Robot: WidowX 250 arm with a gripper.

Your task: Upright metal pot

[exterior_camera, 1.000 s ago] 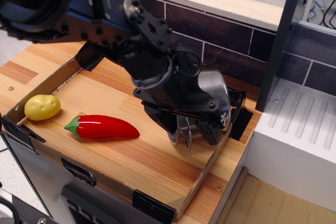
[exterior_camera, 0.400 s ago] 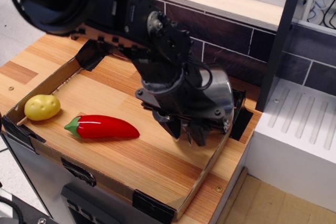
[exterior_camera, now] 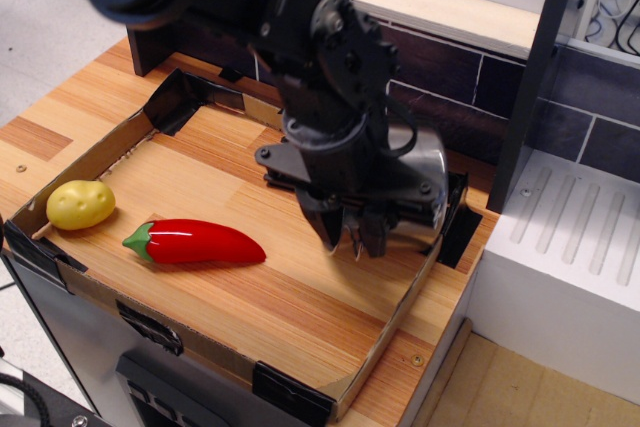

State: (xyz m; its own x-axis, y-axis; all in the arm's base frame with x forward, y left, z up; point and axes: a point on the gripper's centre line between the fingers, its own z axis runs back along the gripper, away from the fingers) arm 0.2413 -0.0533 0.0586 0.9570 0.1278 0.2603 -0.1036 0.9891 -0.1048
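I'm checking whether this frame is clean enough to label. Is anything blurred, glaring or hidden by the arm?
In the observation.image view, the arm's upper section is motion-blurred at the top left; the metal pot shows bright glare and is largely hidden behind the gripper; the red pepper carries small highlights; the yellow potato looks sharp.

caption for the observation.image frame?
Gripper at the metal pot in the tray's far corner; red pepper and potato lie apart.

Dark brick wall (exterior_camera: pixel 450 67) behind a wooden counter (exterior_camera: pixel 60 127).
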